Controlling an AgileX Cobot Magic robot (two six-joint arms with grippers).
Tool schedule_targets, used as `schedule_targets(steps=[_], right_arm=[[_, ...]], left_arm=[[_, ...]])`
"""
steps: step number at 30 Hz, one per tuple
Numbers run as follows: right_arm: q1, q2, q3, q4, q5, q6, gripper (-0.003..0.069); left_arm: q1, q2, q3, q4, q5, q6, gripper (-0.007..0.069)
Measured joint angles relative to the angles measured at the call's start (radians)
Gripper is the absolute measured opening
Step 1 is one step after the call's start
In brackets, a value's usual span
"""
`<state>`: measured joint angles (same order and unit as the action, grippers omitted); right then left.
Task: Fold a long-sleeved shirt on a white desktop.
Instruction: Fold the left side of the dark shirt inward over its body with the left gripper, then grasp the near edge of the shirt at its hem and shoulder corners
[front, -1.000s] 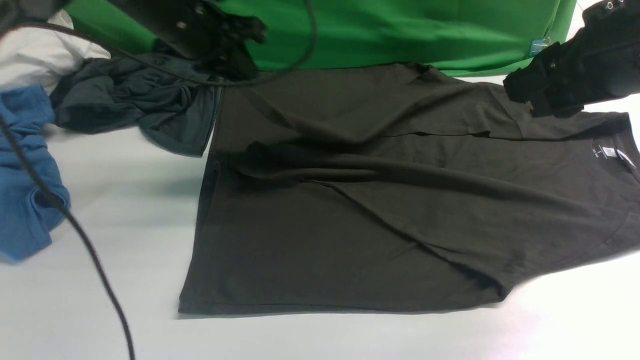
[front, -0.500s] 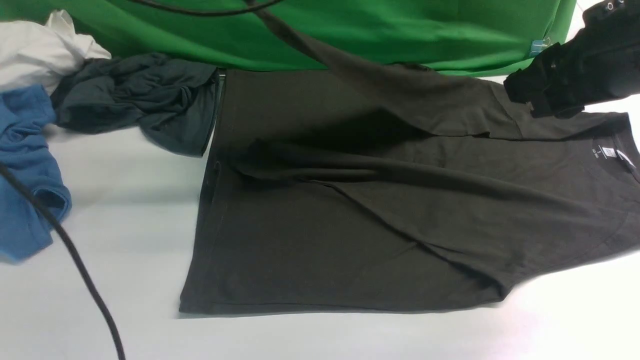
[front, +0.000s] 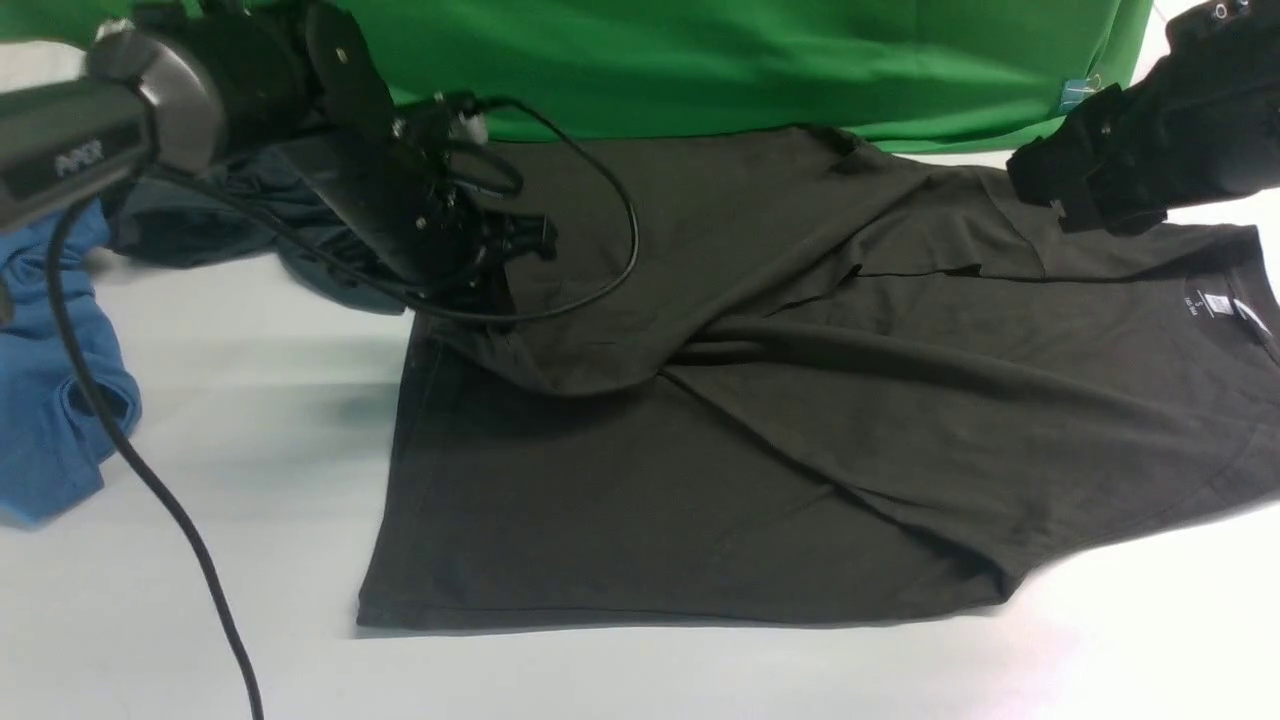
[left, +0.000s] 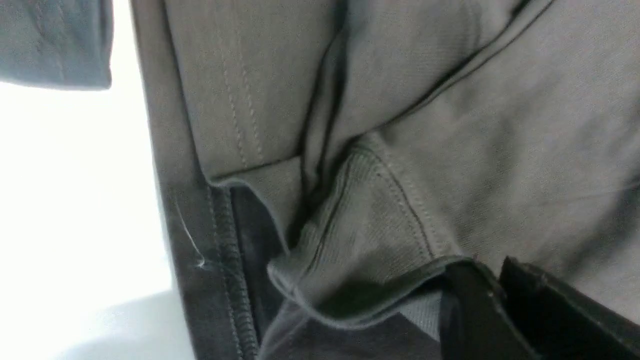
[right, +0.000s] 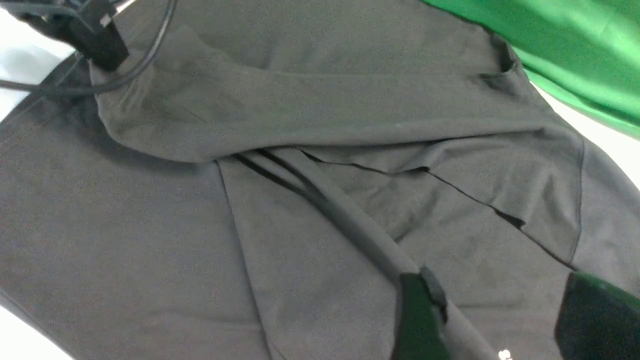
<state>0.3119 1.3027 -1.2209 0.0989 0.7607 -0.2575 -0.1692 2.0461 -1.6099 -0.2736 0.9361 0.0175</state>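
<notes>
The long-sleeved shirt (front: 700, 480) lies spread on the white desktop (front: 250, 420), hem to the left and collar with its white neck label (front: 1215, 303) to the right. Its far sleeve (front: 620, 330) is draped across the body toward the hem. My left gripper (front: 497, 288) is low over the hem end, just opening to let go of that sleeve's ribbed cuff (left: 360, 225); in the left wrist view the gripper (left: 487, 272) has cloth between its jaws. My right gripper (front: 1075, 195) hovers above the far shoulder. Seen from the right wrist, that gripper (right: 505, 305) is open, with only shirt (right: 150, 240) below.
A bright green cloth (front: 750, 60) runs along the back edge. A dark teal-grey garment (front: 240, 215) lies behind the left arm, and a bright blue garment (front: 50, 400) sits at the far left. A black cable (front: 150, 480) hangs over the desktop's front left.
My left gripper held the far sleeve high, then brought it down across the shirt body near the hem. The right arm has not moved.
</notes>
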Motion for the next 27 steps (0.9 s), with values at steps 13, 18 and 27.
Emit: schedule_targets(steps=[13,18,27], right_arm=[[0.000,0.000,0.000,0.000,0.020,0.010,0.0395],[0.000,0.000,0.000,0.000,0.028,0.034,0.0395],[0.000,0.000,0.000,0.000,0.043,0.037,0.0395]], left_arm=[[0.000,-0.148,0.029,0.221,0.257,-0.064,0.0630],[0.000,-0.225,0.244,0.168,0.249,-0.088,0.0641],[0.000,-0.265,0.628,0.035,0.006,-0.097,0.0607]])
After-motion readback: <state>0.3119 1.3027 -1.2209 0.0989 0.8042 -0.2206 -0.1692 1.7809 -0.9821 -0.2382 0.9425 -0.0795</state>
